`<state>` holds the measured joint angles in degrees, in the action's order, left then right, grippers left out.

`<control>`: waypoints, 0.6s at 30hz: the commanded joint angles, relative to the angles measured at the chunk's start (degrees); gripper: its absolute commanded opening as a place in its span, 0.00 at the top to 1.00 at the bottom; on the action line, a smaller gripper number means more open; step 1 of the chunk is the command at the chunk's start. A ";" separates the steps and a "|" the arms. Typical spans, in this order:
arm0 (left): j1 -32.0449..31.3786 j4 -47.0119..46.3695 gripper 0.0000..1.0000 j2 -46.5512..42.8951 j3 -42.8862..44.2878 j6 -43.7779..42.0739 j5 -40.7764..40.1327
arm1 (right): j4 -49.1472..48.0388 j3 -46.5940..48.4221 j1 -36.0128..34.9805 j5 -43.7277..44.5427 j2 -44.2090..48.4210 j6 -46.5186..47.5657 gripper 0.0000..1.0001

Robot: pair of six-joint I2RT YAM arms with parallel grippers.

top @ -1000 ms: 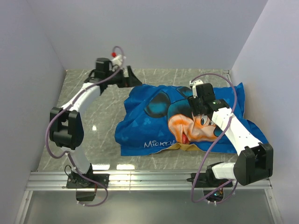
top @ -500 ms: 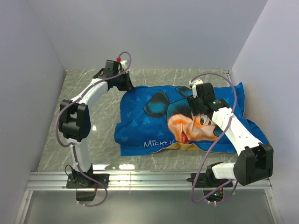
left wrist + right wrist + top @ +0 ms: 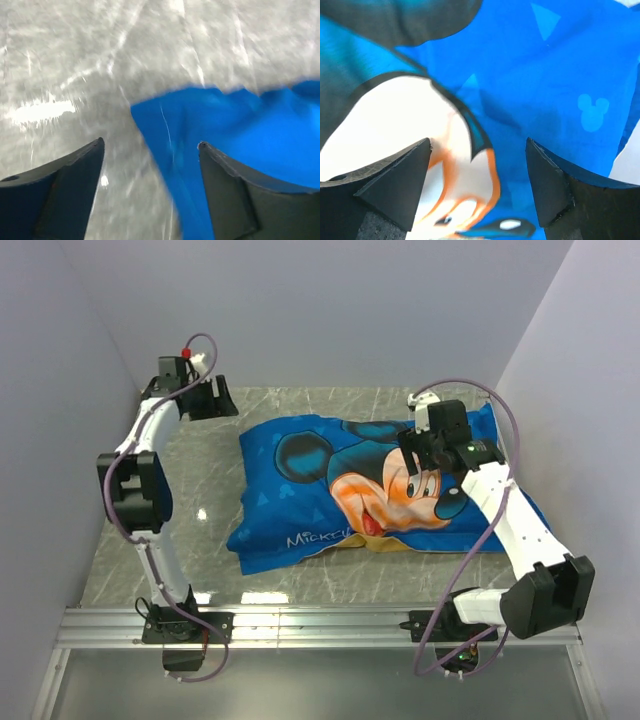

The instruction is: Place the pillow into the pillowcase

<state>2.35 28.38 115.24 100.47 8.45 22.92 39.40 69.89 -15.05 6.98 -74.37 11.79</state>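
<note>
The pillowcase [image 3: 330, 490] lies plump on the table with its blue mouse-face side up, and a thin yellow edge shows along its near side. The pillow is hidden; a white patch [image 3: 627, 170] at the case's right edge may be it, but I cannot tell. My left gripper [image 3: 215, 400] is open and empty over bare table at the far left, apart from the case's far-left corner [image 3: 150, 112]. In the left wrist view the left gripper [image 3: 151, 145] stands wide open. My right gripper [image 3: 422, 462] is open just above the mouse face [image 3: 395, 125]. In the right wrist view the right gripper [image 3: 478, 142] holds nothing.
The grey marble table [image 3: 200, 500] is closed in by white walls at the left, back and right. An aluminium rail [image 3: 320, 625] runs along the near edge by the arm bases.
The pillowcase has shifted left and a little toward the back. My left arm has swung left, away from the case's corner. My right gripper has moved slightly back over the case.
</note>
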 commanded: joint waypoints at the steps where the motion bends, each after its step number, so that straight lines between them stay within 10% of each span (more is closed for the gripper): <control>1: 1.60 4.63 0.17 -14.73 -3.77 -6.05 10.43 | 7.70 5.08 0.46 -6.71 4.14 0.95 0.16; 12: 4.51 38.21 0.04 -36.66 -36.03 -48.32 24.01 | 6.83 -7.13 0.63 -13.32 0.64 4.29 0.21; 18: -6.11 27.90 0.01 -45.18 -47.80 -50.21 16.49 | 3.85 -7.84 0.63 -12.35 -3.24 2.89 0.21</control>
<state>2.20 59.48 76.05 56.34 -36.45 41.95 44.29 62.92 -14.74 -5.23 -76.31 15.03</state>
